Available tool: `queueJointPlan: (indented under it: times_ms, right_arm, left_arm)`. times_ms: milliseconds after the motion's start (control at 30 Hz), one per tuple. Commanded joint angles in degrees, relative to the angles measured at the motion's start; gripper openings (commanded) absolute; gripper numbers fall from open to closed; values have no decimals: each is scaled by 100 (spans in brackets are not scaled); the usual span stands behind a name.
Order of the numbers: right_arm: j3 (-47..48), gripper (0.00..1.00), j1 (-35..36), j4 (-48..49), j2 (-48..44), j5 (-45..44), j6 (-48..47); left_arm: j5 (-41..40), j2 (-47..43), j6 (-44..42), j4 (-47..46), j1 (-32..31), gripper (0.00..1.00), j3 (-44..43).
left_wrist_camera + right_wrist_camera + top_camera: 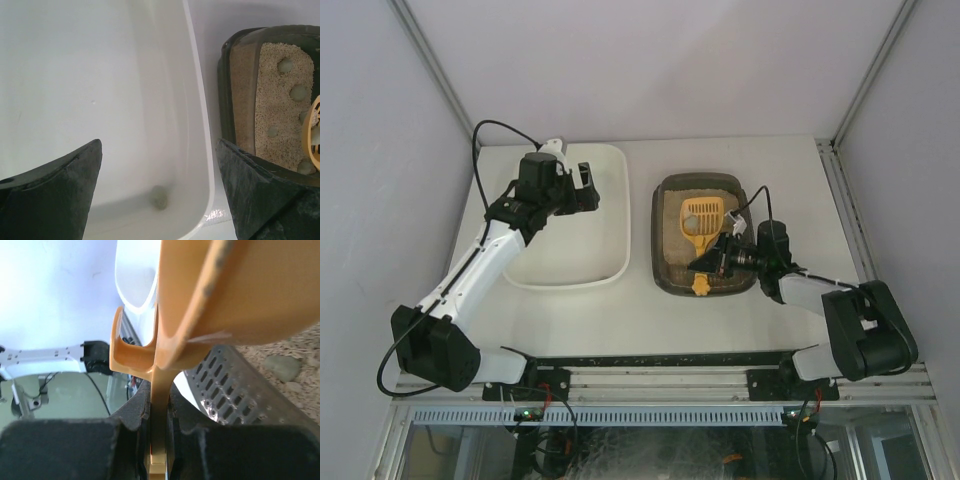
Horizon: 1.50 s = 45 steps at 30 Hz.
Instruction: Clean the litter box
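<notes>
Yellow scoop (701,220) over litter box (660,268)

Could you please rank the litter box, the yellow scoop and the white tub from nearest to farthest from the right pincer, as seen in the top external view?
1. yellow scoop: its handle is clamped in the right pincer.
2. litter box: directly beneath the pincer, around the scoop.
3. white tub: farther left, apart from the litter box.

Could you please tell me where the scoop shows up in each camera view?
Top: scoop over the litter box, right of centre.
Left wrist: only its rim, at the right edge.
Right wrist: fills the upper right, handle between the shut jaws.
Shared landmark: the beige litter.
</notes>
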<state>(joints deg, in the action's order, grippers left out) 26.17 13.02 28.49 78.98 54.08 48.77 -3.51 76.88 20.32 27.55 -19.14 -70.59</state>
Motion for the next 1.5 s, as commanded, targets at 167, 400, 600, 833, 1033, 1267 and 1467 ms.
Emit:
queueJointPlan:
  times_ms: [167,400,600,833,1033,1267,1467]
  right_arm:
    - [-95,0,-57,1966,476,534,1048]
    - [-25,0,-498,2609,776,834,1566]
    - [15,0,-524,2356,887,835,1526]
    - [319,0,-80,1218,734,772,777]
    - [324,0,-356,1552,860,809,1110]
    - [399,0,-318,1543,1001,899,1214]
    - [593,0,-62,945,889,768,963]
  left_arm:
    - [-138,-103,-224,-207,23,99,134]
    - [-100,-124,-269,-213,23,99,175]
    - [-110,-144,-287,-250,28,99,199]
    - [-107,-148,-326,-250,23,99,203]
    - [-48,-171,-309,-280,27,99,211]
    - [3,-200,-268,-368,27,98,257]
    - [258,-48,-1273,-23,85,100,-146]
